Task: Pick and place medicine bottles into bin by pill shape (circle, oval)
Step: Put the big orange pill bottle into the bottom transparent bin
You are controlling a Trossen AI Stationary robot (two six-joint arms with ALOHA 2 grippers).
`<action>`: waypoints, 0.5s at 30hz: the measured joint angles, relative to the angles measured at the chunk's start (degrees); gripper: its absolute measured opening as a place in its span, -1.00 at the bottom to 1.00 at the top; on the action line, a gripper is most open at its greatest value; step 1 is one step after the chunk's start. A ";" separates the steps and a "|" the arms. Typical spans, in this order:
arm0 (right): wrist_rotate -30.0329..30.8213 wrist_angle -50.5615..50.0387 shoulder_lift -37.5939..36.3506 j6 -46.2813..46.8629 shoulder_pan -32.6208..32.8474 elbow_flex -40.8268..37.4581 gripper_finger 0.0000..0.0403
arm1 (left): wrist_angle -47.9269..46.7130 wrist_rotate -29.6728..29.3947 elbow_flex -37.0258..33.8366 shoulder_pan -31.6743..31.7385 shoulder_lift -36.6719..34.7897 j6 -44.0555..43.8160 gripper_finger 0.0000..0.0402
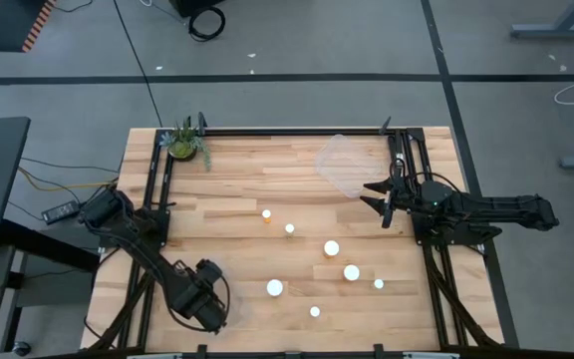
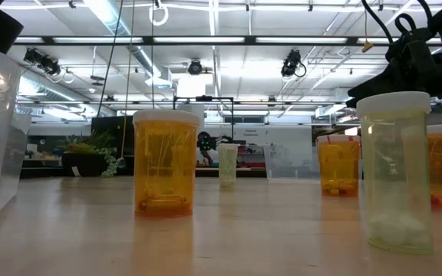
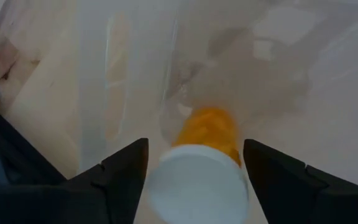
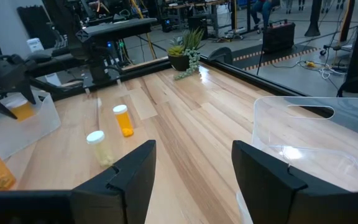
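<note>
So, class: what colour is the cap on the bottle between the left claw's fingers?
White, on an orange bottle; the left wrist view shows the cap best.

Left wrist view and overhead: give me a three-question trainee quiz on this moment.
1. True or false: the left gripper has an orange bottle between its open fingers, over a clear bin.
2. Which is the right gripper nearest to? A) the plant B) the other clear bin C) the bottles standing mid-table
3. Fill in: seen from above, the left gripper sits near the table's ____ left corner.

Key
1. True; its white cap faces the camera. Whether the bottle is still gripped cannot be told.
2. B; the gripper is open and holds nothing.
3. Near (front), at the picture's bottom.
</note>
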 joint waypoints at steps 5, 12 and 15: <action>0.00 0.01 -0.01 0.00 -0.01 0.00 0.08 | -0.62 0.04 0.00 0.79 -0.09 3.20 0.34; 0.00 0.00 0.00 -0.01 0.00 0.01 0.08 | -0.66 0.02 0.00 2.05 -0.09 5.75 0.29; 0.00 0.00 0.00 -0.01 0.01 0.01 0.08 | -0.91 0.06 0.00 2.46 -0.11 7.06 0.29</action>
